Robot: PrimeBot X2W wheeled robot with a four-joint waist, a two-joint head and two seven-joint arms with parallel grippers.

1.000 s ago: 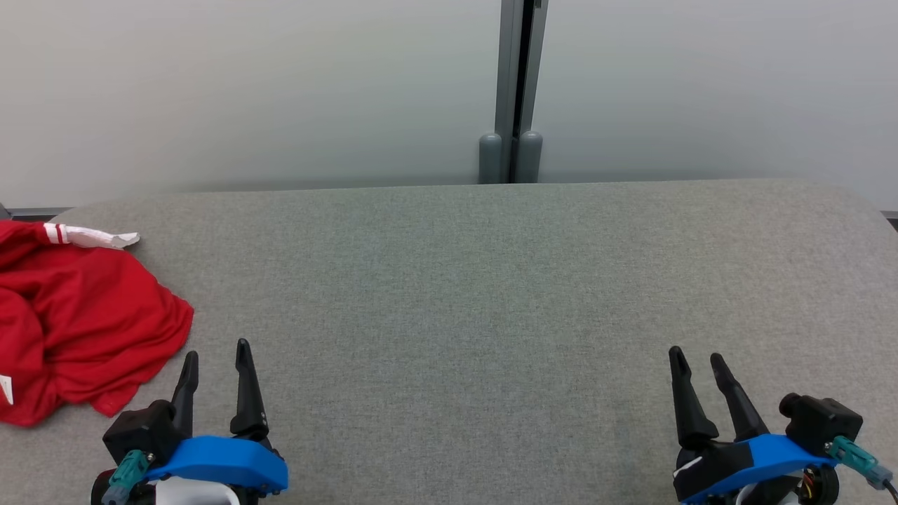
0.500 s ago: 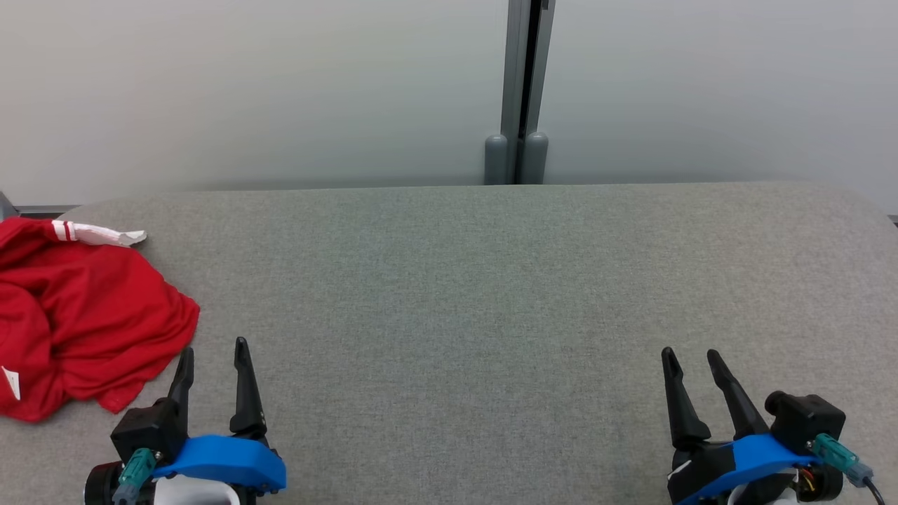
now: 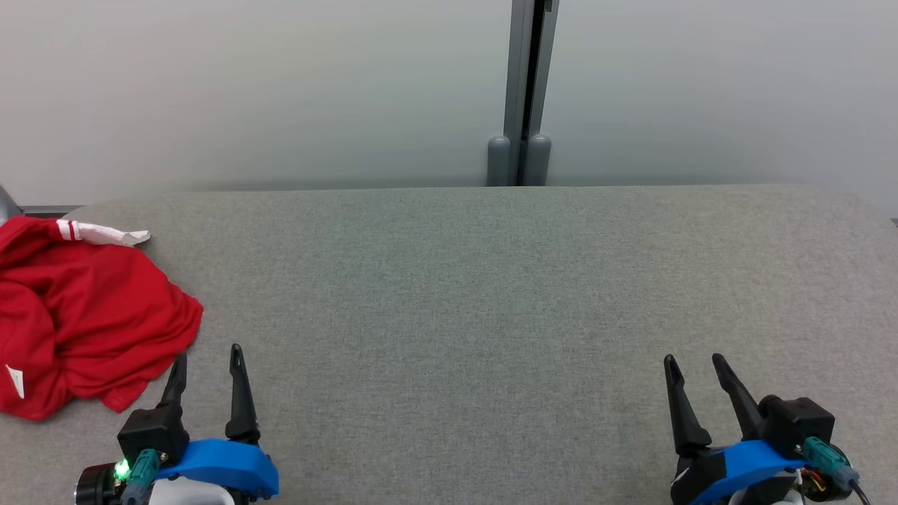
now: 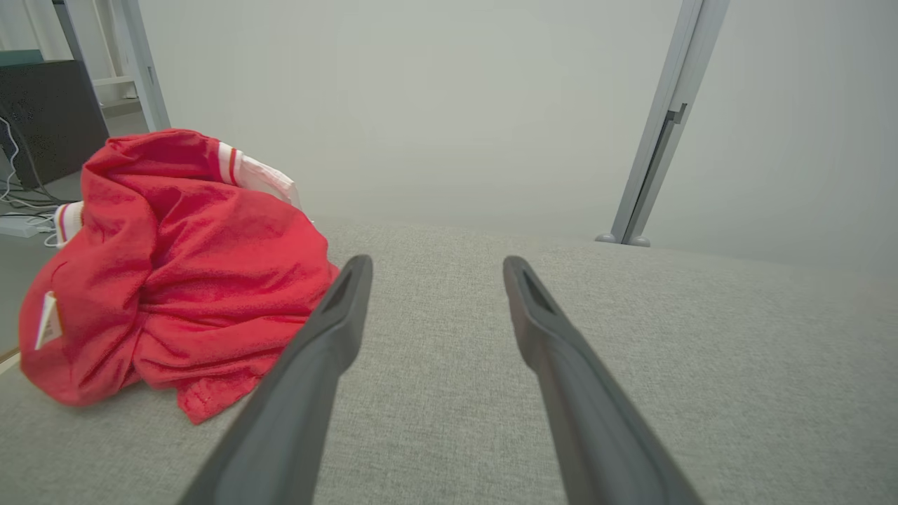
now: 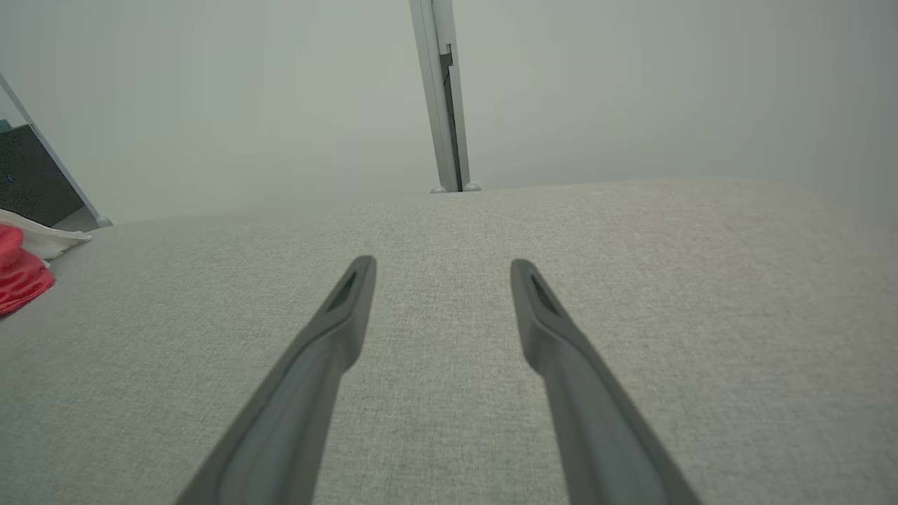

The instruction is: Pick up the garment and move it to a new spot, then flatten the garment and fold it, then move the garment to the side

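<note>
— Left gripper (image 3: 209,351) has its two fingers spread wide and nothing between them. It sits a touch lower in the head view than a second ago. Right gripper (image 3: 693,357) is the same: spread, empty, and a little lower.

— Did the garment (image 3: 84,315) move? It looks further right than before.

— I'd say not. The post (image 3: 530,91) behind the table has slid right by about the same amount, so the head camera turned slightly and the cloth stayed put. It's a crumpled red heap at the left end of the table (image 3: 456,294). There's a white striped cuff at the far side and a small white tag near the edge.

— So where does that leave the task?

— At the very start, as I read it. Nothing has been lifted yet. The left fingers are just beside the heap's near corner and not touching it. The right ones are well apart from it, at the other end.

— And the surface?

— Grey woven fabric, flat, with rounded corners (probably enough grip to drag a hem rather than let it slide). The middle looks like an obvious new spot for laying the garment out.

— The room?

— Pale frosted panels (image 3: 280,91) stand behind the table, joined at that grey post. The left wrist view has a dark cabinet (image 4: 45,119) and some cables (image 4: 17,210) beyond the heap.
</note>
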